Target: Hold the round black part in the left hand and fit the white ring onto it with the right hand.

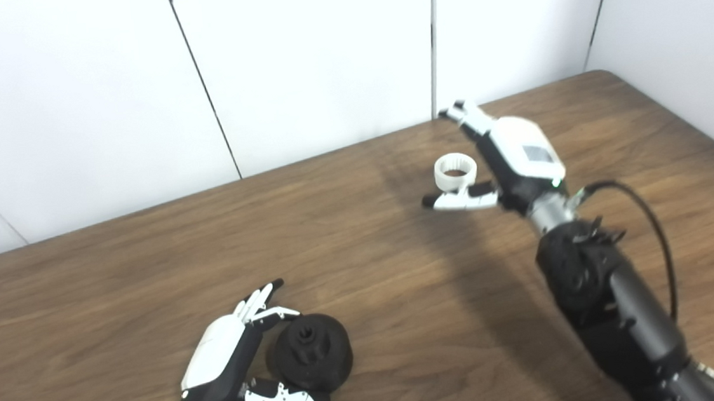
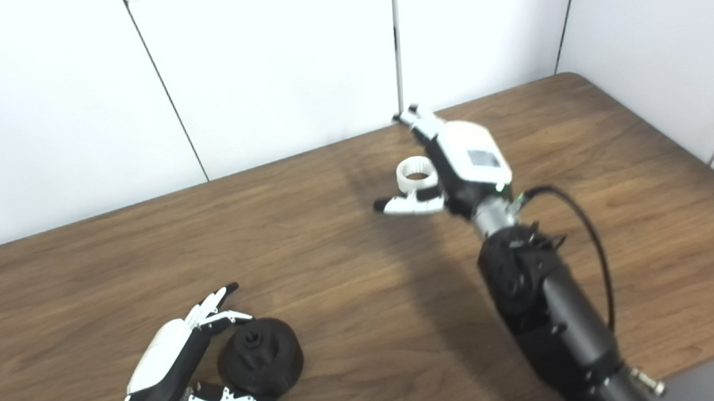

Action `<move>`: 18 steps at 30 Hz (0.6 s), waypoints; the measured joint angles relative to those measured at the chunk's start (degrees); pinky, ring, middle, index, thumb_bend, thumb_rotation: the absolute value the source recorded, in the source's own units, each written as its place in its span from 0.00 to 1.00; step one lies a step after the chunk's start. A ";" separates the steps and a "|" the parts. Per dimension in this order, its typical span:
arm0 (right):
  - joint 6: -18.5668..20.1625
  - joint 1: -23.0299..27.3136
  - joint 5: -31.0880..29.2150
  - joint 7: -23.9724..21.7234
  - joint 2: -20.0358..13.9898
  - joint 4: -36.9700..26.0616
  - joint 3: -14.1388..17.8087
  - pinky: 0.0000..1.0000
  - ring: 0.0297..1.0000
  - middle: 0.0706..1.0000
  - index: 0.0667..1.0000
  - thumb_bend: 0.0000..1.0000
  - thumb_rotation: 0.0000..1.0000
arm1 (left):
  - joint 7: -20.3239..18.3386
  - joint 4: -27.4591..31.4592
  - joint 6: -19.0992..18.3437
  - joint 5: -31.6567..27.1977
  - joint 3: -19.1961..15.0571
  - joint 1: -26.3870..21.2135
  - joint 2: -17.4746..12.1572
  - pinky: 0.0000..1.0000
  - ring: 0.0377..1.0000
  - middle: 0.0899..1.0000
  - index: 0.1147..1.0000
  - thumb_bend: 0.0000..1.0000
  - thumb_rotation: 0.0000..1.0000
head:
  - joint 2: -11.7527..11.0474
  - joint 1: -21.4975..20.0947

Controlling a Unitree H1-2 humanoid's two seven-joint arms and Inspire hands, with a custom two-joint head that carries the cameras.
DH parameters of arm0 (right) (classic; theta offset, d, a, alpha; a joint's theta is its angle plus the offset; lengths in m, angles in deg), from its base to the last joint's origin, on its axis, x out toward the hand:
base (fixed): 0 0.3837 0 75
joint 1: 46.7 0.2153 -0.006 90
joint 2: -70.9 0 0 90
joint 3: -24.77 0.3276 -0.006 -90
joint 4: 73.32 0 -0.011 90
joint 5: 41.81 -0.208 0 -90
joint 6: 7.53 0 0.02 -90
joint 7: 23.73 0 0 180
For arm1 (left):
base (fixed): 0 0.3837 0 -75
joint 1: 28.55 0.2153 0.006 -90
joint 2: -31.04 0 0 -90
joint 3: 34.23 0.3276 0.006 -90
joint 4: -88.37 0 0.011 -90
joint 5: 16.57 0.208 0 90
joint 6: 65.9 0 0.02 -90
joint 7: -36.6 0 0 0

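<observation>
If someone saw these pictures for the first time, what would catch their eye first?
Probably the white ring far back on the wooden table, framed by the open right hand. Next, the round black part at the near left, with the open left hand cupped beside it.
</observation>
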 measured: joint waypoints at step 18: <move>5.76 9.69 0.54 -8.58 -7.69 16.47 -2.92 0.81 0.97 1.00 0.94 1.00 0.66 | -0.19 -0.03 0.15 0.06 -0.48 0.01 0.00 1.00 1.00 1.00 0.57 0.95 0.34 | -0.17 1.40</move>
